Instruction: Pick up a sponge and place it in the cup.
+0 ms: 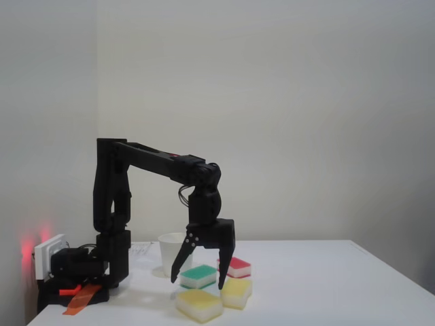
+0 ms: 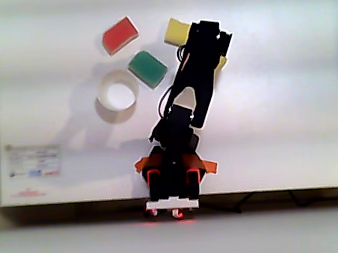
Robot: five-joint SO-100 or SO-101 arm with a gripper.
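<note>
fixed view: nearest lie two yellow-topped block sponges, one at front (image 1: 199,305), one just right of it (image 1: 236,293). above them hangs the black two-finger gripper (image 1: 198,278), fingers spread apart, holding nothing. behind sit a green-topped sponge (image 1: 198,276) and a red-topped sponge (image 1: 237,267). farther left stands the small white tapered cup (image 1: 170,254).

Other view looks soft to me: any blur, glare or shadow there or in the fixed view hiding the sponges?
Other view: soft overall, cup casts a faint shadow, arm covers most of one yellow sponge. Fixed view: dim, even light, open gripper dark, red glow at left.
</note>
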